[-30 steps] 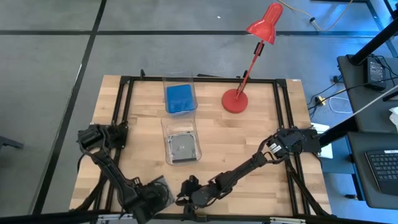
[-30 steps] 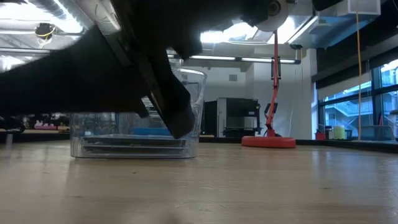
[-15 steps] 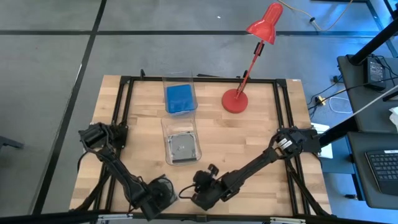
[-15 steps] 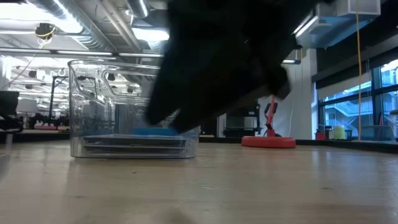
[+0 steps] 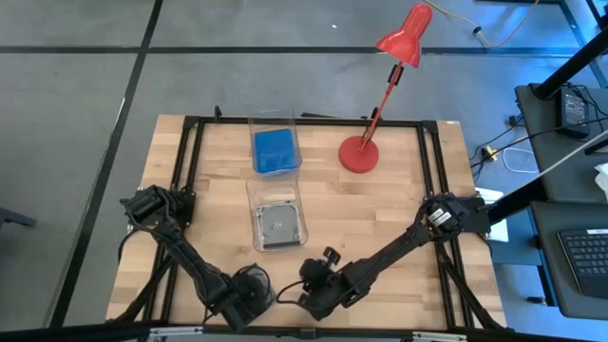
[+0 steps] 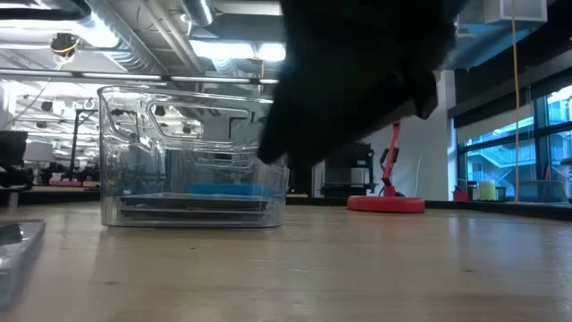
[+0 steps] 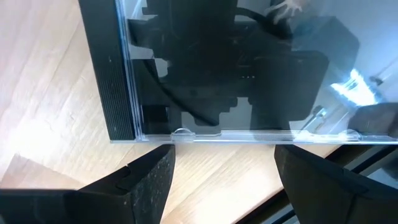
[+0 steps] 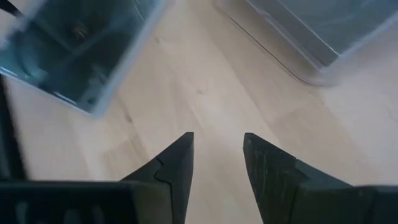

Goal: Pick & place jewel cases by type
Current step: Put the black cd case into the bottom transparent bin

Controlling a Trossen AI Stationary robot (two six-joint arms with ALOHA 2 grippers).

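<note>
One clear jewel case, black spine, flat before wide-open left gripper; nothing held.

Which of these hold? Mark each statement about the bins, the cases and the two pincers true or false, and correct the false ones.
1. A blue jewel case lies in the far bin. True.
2. The red lamp stands inside a bin. False: it stands on the table, beside the far bin.
3. The left pincer is open, with a clear jewel case lying on the table just ahead of it. True.
4. The right pincer grips a blue case. False: it is open and empty over bare wood.
5. The near bin is empty. False: it holds a grey jewel case.
</note>
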